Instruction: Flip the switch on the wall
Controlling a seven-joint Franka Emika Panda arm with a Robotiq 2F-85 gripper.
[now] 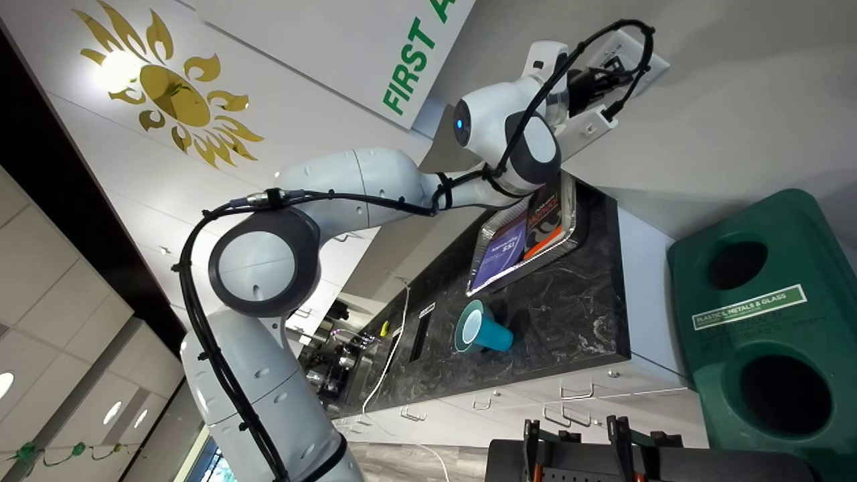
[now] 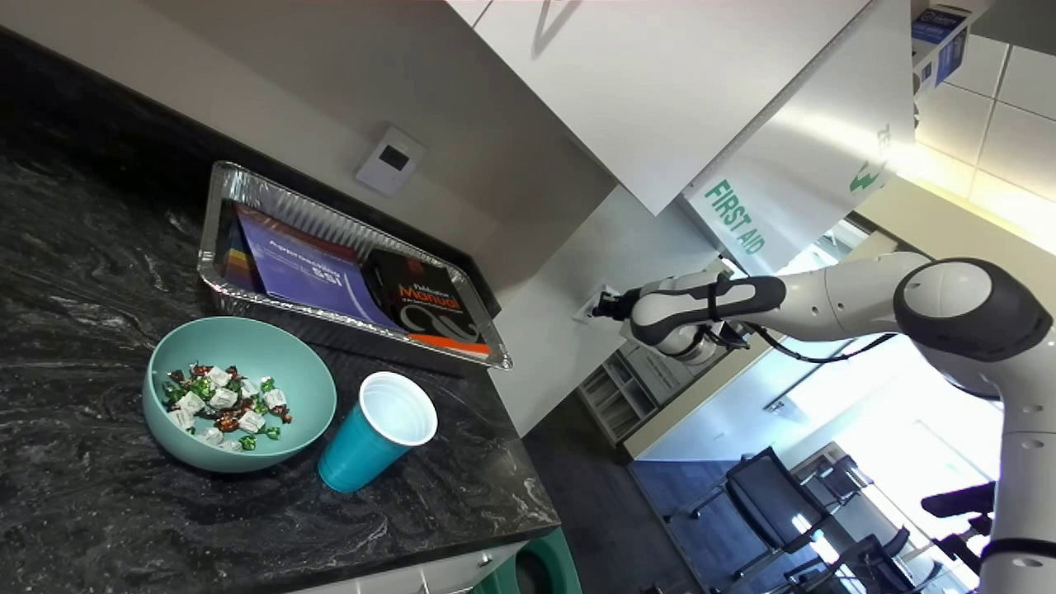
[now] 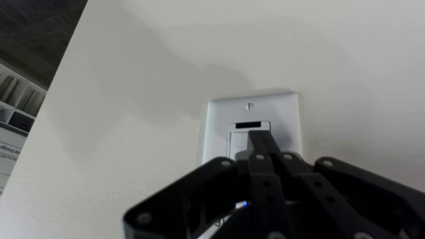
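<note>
A pale wall (image 3: 132,149) meets the dark counter (image 1: 569,328) and carries the switch (image 3: 238,142) in its plate (image 3: 216,132). Bare wall surrounds the plate, to an edge (image 3: 65,54) at the wrist view's left. The gripper (image 3: 260,132), fingers (image 3: 267,141) clenched together, partly hides the switch; contact is unclear. A FIRST AID cabinet (image 2: 808,157) hangs near the arm (image 2: 825,305); a foil tray (image 2: 355,334) lies on the counter
</note>
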